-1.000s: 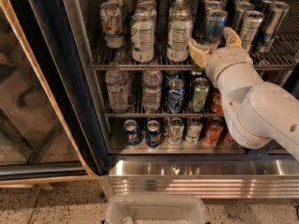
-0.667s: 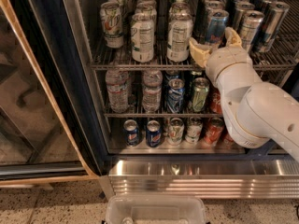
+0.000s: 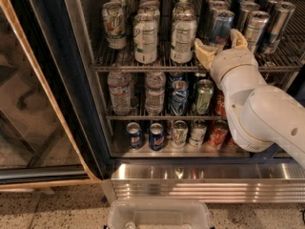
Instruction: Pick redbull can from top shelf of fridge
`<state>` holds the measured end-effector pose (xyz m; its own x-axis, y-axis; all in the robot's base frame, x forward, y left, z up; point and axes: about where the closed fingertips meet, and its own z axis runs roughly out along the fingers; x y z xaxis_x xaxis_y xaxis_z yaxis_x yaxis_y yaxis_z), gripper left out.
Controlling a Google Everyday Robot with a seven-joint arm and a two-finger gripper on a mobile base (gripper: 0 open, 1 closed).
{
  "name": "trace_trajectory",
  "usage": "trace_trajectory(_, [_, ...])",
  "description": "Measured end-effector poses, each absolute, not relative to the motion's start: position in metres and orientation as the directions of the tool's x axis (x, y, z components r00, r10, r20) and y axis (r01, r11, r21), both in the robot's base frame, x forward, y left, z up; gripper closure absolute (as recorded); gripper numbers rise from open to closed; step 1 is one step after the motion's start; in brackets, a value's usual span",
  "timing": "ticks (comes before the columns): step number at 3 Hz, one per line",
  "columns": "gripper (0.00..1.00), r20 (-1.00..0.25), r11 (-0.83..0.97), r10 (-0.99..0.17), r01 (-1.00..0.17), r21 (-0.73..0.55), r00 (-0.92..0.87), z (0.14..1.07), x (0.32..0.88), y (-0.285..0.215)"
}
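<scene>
Approach at the fridge (image 3: 200,187): gripper (image 3: 220,46) at the top shelf (image 3: 143,67) front edge, fingers apart, flanking the blue-and-silver redbull can (image 3: 221,25), apparently not yet clamped. Next, likely: ease in, close, lift clear of neighbouring cans.

Speckled floor, dark glass, dim light.
A beige speckled stone floor (image 3: 52,211) ran along the bottom, and a clear plastic tub (image 3: 159,214) stood on it at centre. At left a pale wood strip (image 3: 45,99) slanted across dark glass (image 3: 33,128) that carried dull reflections. The pincer (image 3: 217,38) hung at upper right, fingers apart.
</scene>
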<state>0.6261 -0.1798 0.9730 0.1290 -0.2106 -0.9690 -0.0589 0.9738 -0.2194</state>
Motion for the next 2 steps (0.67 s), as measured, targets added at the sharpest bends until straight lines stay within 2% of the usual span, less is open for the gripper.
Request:
trace_trajectory(1, [0.38,-0.969,0.974,-0.211,-0.050,-0.219,0.128,0.972,0.627,-0.182])
trace_trajectory(2, [0.43,-0.970,0.977,-0.212,-0.006,-0.214,0.121,0.969,0.653,-0.188])
